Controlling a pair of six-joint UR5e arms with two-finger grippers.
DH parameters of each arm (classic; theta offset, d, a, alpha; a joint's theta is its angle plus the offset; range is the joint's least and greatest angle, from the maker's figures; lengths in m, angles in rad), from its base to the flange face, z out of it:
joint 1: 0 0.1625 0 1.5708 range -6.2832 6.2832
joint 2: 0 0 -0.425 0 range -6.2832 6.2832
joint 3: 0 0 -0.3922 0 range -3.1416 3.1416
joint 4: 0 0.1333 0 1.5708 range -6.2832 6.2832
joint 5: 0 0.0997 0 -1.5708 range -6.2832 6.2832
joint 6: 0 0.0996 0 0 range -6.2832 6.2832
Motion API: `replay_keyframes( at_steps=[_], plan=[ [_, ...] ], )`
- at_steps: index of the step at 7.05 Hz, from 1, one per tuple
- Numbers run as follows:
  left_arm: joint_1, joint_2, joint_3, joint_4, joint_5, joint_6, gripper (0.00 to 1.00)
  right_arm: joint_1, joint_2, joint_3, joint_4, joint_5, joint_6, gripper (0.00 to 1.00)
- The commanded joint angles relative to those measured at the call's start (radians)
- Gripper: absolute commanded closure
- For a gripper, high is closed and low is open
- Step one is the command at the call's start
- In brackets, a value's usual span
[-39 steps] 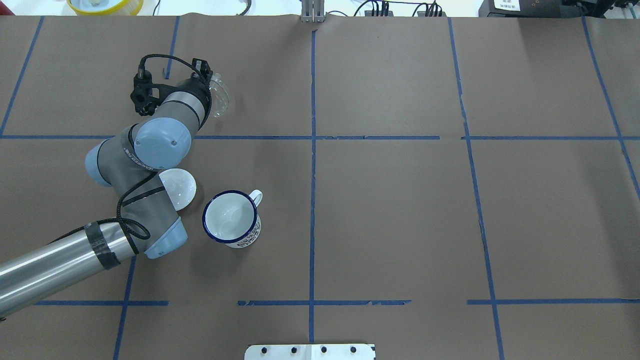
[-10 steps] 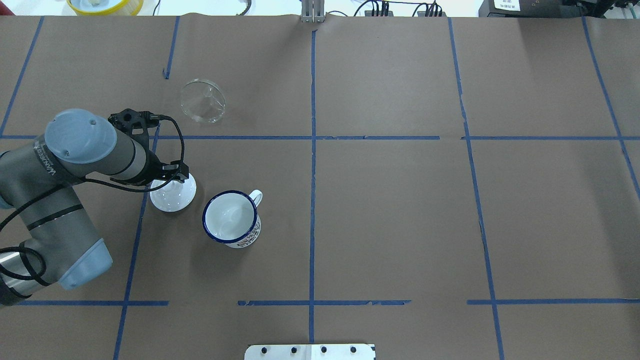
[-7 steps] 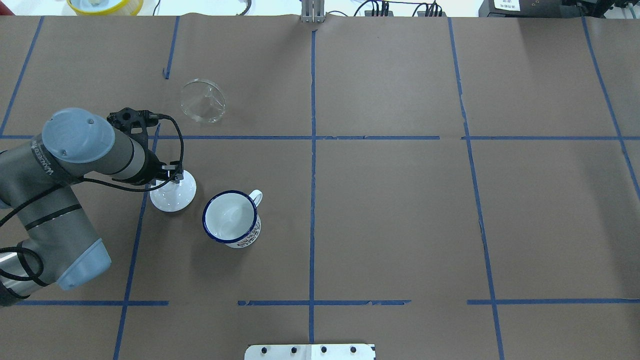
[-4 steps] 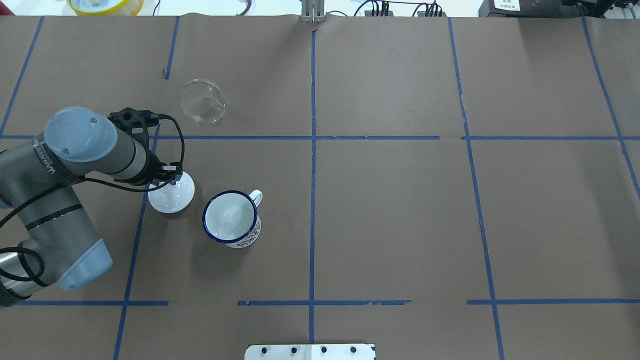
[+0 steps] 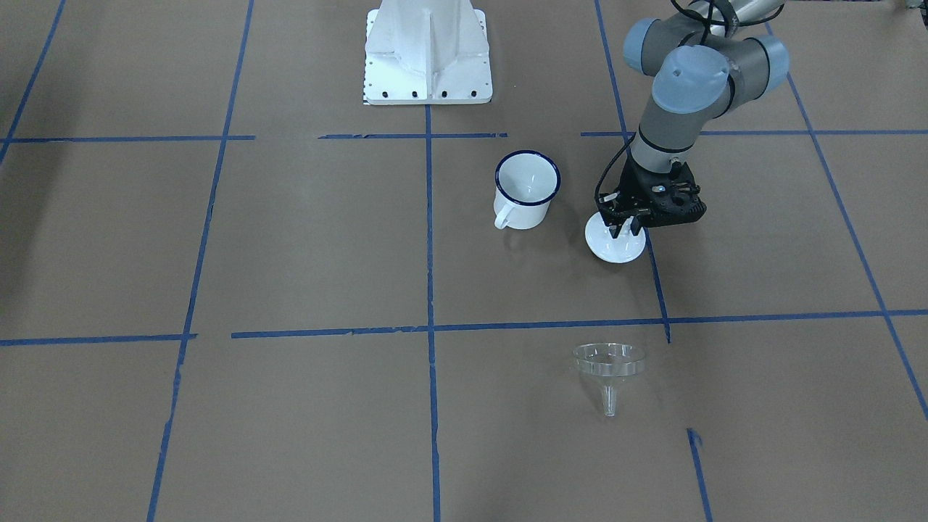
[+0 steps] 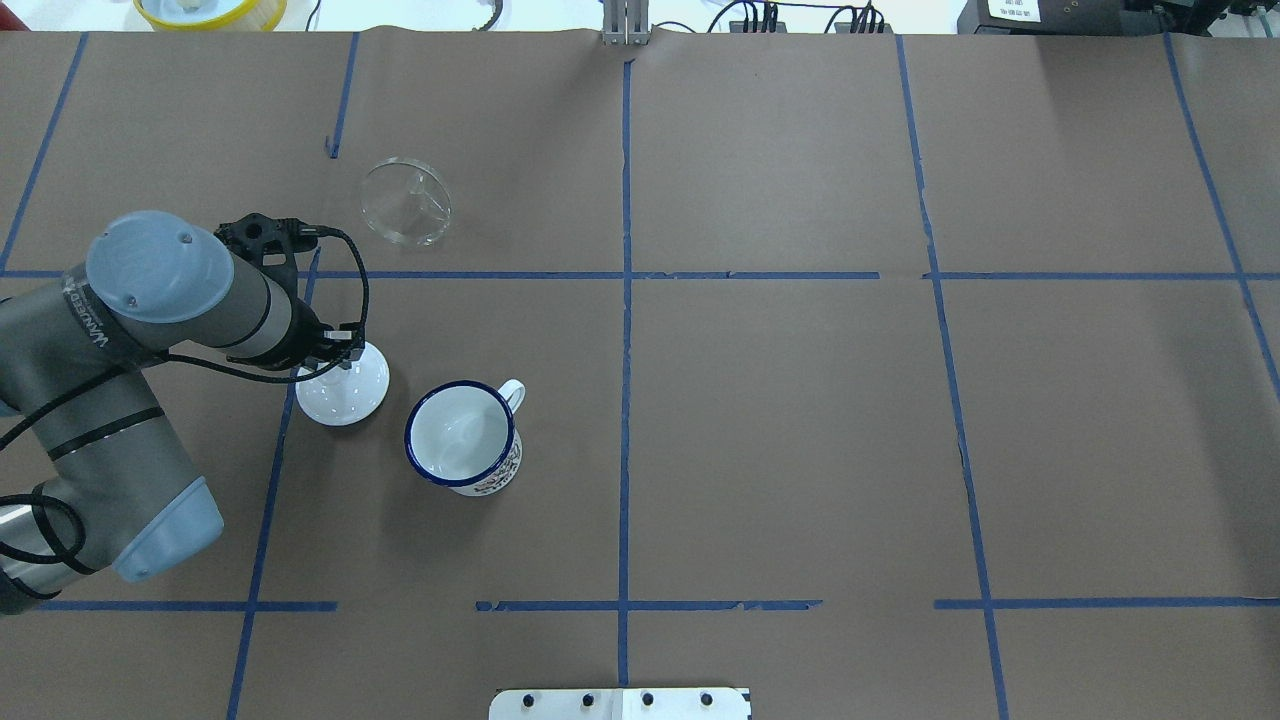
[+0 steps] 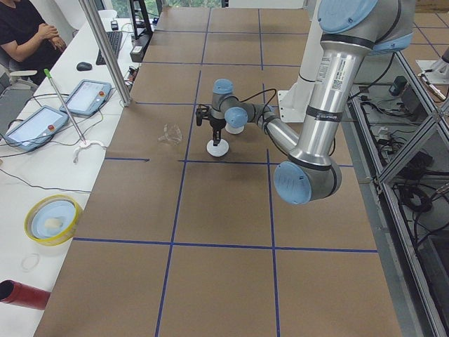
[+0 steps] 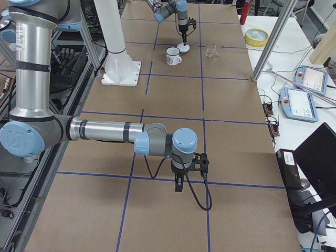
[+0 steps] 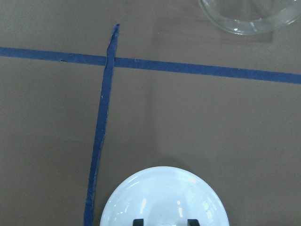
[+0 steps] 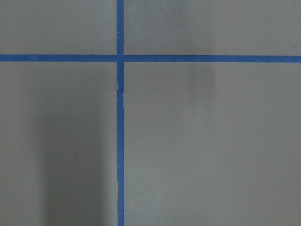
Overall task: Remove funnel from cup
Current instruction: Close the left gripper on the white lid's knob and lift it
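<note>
The funnel (image 6: 405, 203) is seen resting on the bench (image 6: 800, 420), out of the cup (image 6: 463, 436) and well apart from it. Just beside the cup, a white lid (image 6: 348, 400) is pinched at its knob by the left gripper's (image 5: 623, 230) narrowly parted fingers (image 9: 138, 221). The right gripper's opening cannot be told.

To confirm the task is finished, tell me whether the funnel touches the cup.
Apart. The overhead view shows the funnel lying across a blue tape line from the cup, with bare table between.

One funnel (image 5: 609, 360), one cup (image 5: 527, 190), one white lid (image 5: 616, 248), two robot arms (image 5: 678, 94) (image 8: 105, 130).
</note>
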Motion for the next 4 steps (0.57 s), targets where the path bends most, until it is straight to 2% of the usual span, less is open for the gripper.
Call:
replay_keyframes(
  at_steps=[1,4],
  plan=[
    [-0.014,-0.018,-0.092,0.124,-0.001,0.003,1.0,0.0,0.0,0.0,0.0,0.0,0.0,0.0],
    [-0.08,-0.154,-0.255,0.435,-0.036,-0.006,1.0,0.0,0.0,0.001,0.0,0.0,0.0,0.0]
  ],
)
